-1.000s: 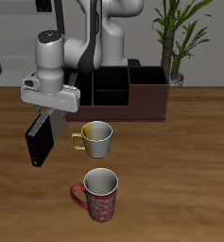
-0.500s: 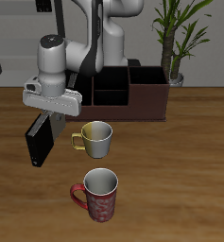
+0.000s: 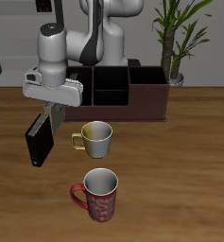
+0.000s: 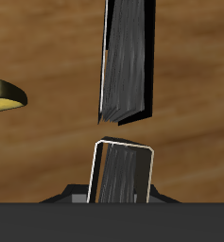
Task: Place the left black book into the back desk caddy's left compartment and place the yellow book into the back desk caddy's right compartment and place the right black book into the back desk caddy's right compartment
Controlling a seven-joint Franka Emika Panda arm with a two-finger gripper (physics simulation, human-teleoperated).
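Gripper (image 3: pixel 51 112) is clamped on the top edge of the right black book (image 3: pixel 40 142), which is held tilted above the table (image 3: pixel 180 180), in front of the back desk caddy (image 3: pixel 123 90) and beside the yellow mug (image 3: pixel 95 139), with the red patterned mug (image 3: pixel 99 195) nearer the front edge.

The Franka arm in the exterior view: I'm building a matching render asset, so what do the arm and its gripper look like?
The arm is glossy white with rounded, tubular segments and dark grey to black bands at the joints. A dark cap tops the upright wrist segment. The gripper has a wide, light grey, boxy body with grey fingers below it. No cables or markings are discernible.
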